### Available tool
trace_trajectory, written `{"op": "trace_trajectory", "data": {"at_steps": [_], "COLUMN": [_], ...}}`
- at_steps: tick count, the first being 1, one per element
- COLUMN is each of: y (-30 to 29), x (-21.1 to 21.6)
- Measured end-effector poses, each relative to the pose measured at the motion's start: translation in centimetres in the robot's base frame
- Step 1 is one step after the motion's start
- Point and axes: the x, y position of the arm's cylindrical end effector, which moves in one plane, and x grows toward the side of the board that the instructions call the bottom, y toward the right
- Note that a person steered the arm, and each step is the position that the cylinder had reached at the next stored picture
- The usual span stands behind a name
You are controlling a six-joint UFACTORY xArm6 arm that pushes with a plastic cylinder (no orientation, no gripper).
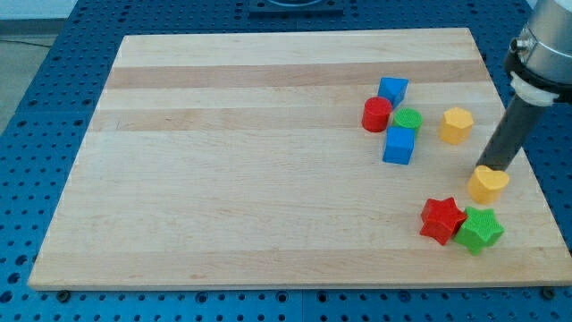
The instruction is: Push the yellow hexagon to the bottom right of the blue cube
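Tip touches yellow heart, right of blue cube

We see a pale wooden surface carrying eight small blocks, all in its right half. A blue cube sits with a green cylinder touching it at twelve o'clock, a red cylinder at eleven, and a second blue block beyond them. The yellow hexagon lies apart at two o'clock. A yellow heart is at four o'clock; a red star and green star touch at five.
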Motion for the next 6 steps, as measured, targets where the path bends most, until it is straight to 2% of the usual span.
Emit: {"op": "trace_trajectory", "data": {"at_steps": [3,5,6], "y": [-1.5,6.7,5.5], "x": [2.3,-4.8,-9.4]}}
